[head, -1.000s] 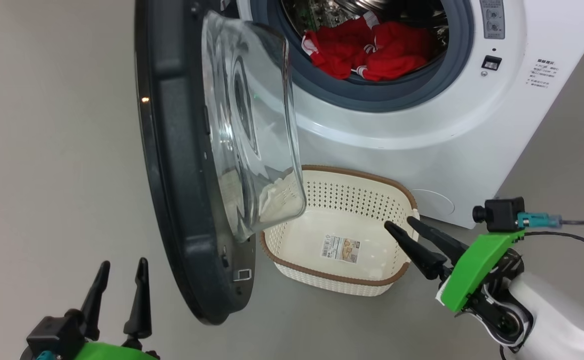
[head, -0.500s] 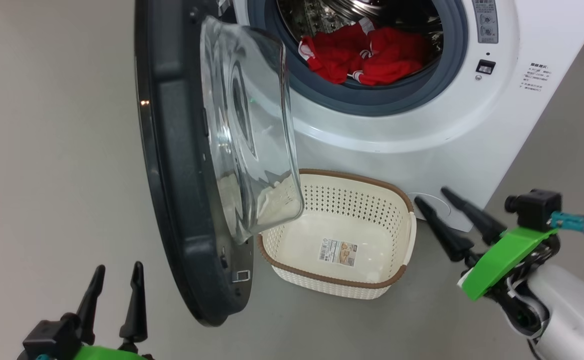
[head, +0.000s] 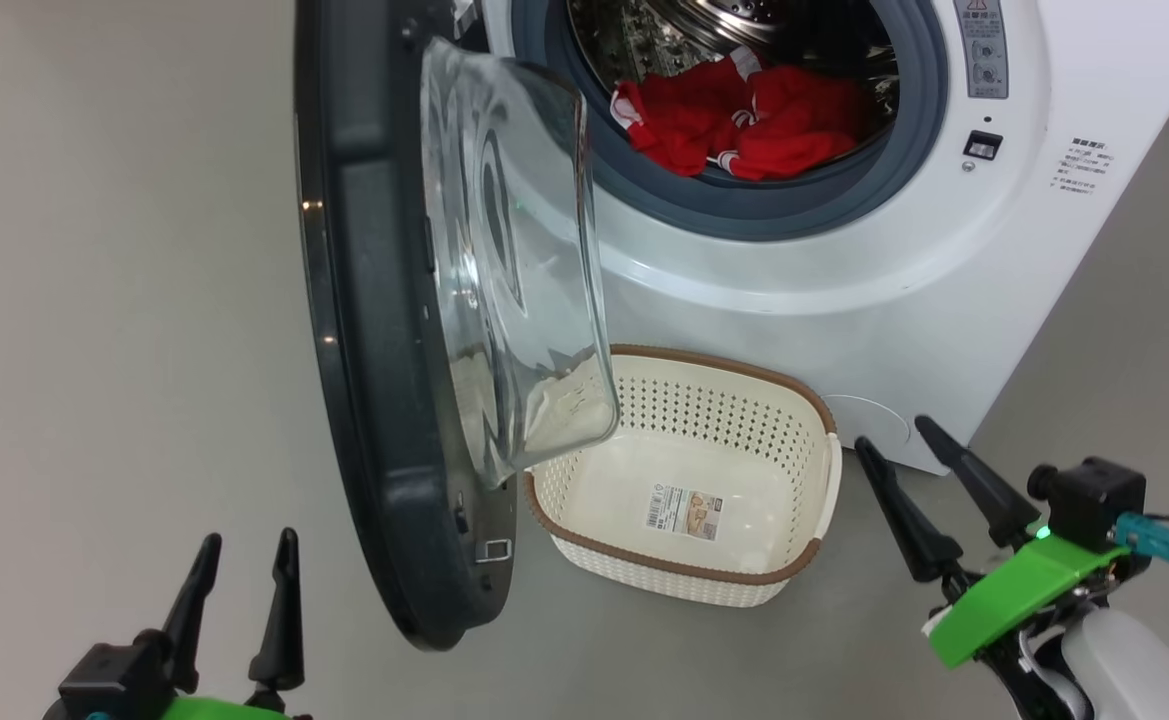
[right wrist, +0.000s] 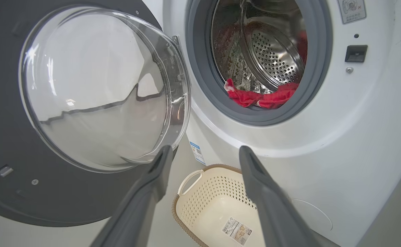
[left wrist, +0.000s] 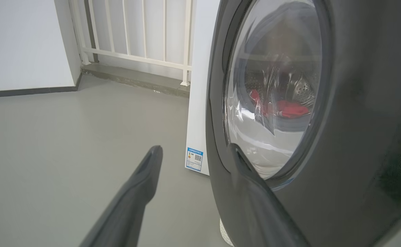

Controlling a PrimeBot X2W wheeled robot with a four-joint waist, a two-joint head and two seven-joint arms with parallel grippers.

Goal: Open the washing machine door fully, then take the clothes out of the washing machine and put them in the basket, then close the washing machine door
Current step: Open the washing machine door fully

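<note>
The washing machine stands on the floor. The washing machine door is swung well out, apparently enough to clear a reach inside. The basket sits empty just below the opening, placed to receive the load. The clothes lie bunched at the drum's front lip. The left tool, spread and empty, hangs beside the door's outer face. The right tool, likewise spread and empty, hovers beside the basket, pointing toward the machine.

Grey floor: carries white front-loading washing machine; cream perforated basket, brown-rimmed, standing just in front.
</note>
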